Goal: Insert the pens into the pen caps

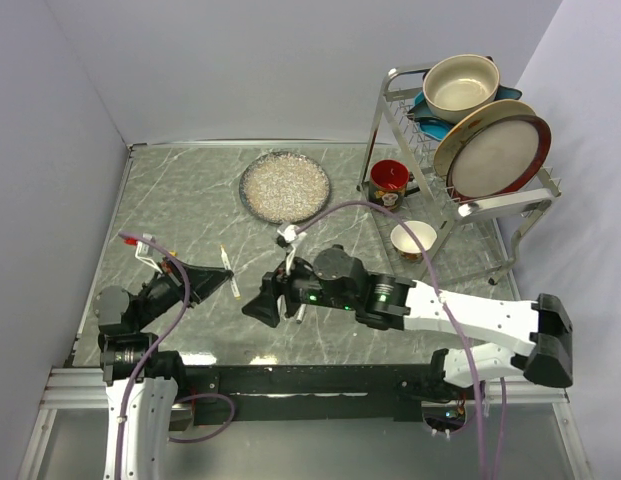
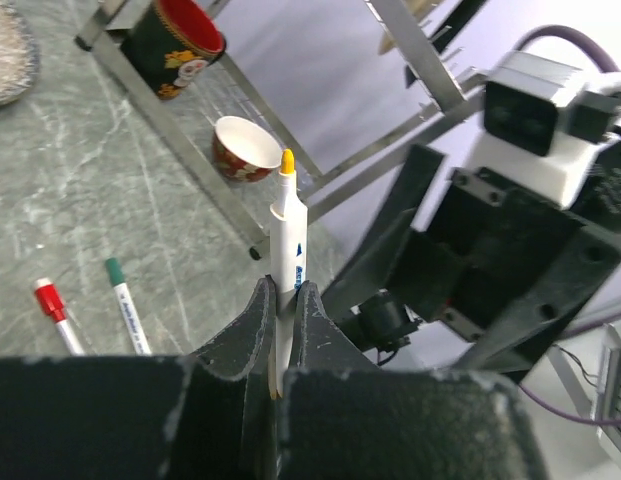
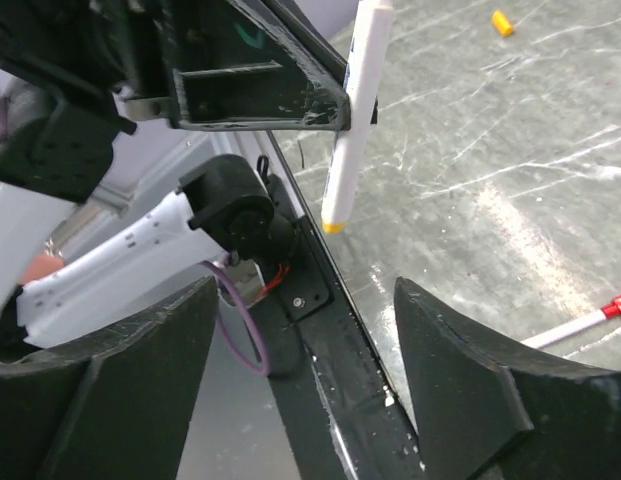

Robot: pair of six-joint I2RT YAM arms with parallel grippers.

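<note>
From above, the left gripper point(image 1: 230, 279) has the yellow pen point(image 1: 226, 260) clamped over the grey marbled table point(image 1: 190, 190), with pale walls all round and a dish rack point(image 1: 460, 150) far right. Left wrist: the bare yellow tip points up, while the red pen point(image 2: 55, 312) and green pen point(image 2: 125, 315) lie side by side, both looking capped. Right wrist: the right gripper point(image 3: 302, 300) gapes wide and empty, and the yellow cap point(image 3: 502, 22) lies alone, so I'd say one pen is left.

The left claw point(image 1: 228, 280) pinches a thin white pen point(image 1: 226, 260) (tips closed on it), with the right claw point(image 1: 258, 303) just beside.
</note>
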